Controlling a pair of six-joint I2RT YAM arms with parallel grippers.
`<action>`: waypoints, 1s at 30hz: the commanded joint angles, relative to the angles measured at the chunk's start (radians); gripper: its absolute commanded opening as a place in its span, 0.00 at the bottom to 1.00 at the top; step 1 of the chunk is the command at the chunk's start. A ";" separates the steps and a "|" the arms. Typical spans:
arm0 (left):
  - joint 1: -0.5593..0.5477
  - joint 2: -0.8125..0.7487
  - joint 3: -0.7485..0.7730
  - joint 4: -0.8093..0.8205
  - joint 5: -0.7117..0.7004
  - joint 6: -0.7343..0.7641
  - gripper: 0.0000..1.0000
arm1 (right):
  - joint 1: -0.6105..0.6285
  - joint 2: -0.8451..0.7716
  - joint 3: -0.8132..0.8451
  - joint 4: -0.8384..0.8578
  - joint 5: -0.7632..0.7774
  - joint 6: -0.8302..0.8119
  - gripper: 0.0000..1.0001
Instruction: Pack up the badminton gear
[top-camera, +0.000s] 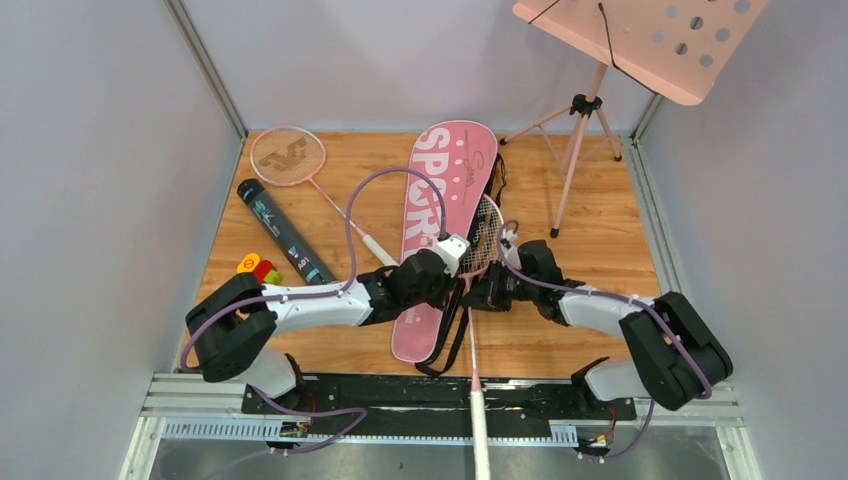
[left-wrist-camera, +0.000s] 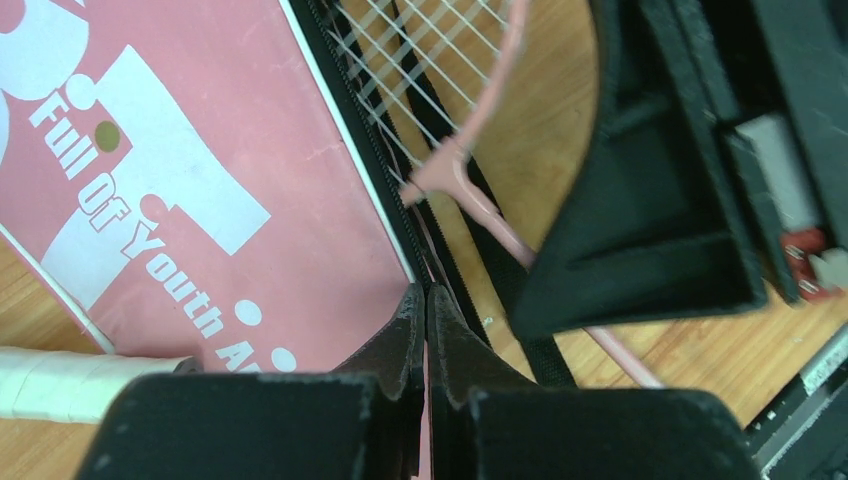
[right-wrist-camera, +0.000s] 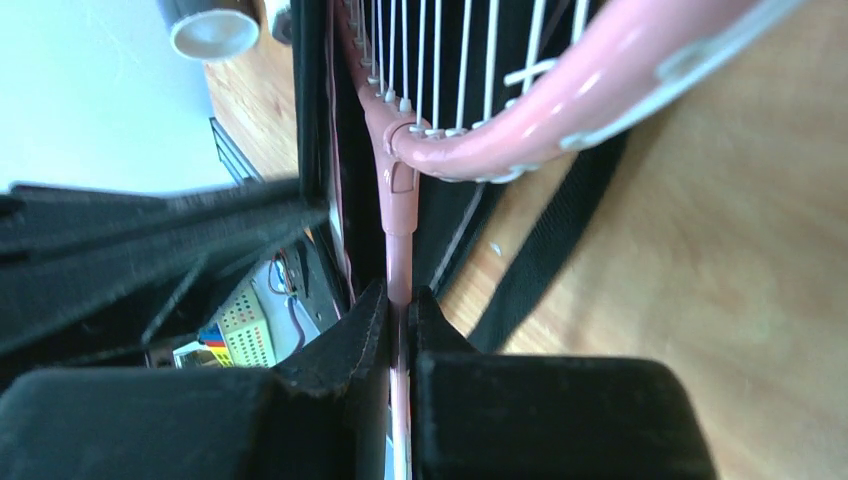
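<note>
Racket (right-wrist-camera: 540, 130) shaft was gripped in the closed right tool (right-wrist-camera: 400, 300), head lying at the black edge of the bag (left-wrist-camera: 200, 200), where the left tool (left-wrist-camera: 427, 295) pinched that edge, fully closed.

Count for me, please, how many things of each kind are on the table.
Racket: 2
Tube: 1
Bag: 1
Music stand: 1
Toy: 1
Total: 6

White-lettered pink bag (top-camera: 440, 190), black tube (top-camera: 283, 232), pink white-strung racket (right-wrist-camera: 560, 110)
</note>
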 joint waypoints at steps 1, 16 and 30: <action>-0.005 -0.075 -0.028 0.099 0.041 0.000 0.00 | -0.016 0.072 0.107 0.200 -0.032 -0.019 0.00; -0.005 -0.182 -0.125 0.158 0.067 -0.160 0.00 | -0.084 0.368 0.374 0.315 0.018 0.033 0.00; -0.005 -0.258 -0.176 0.173 0.094 -0.201 0.00 | -0.127 0.559 0.506 0.375 -0.012 0.043 0.00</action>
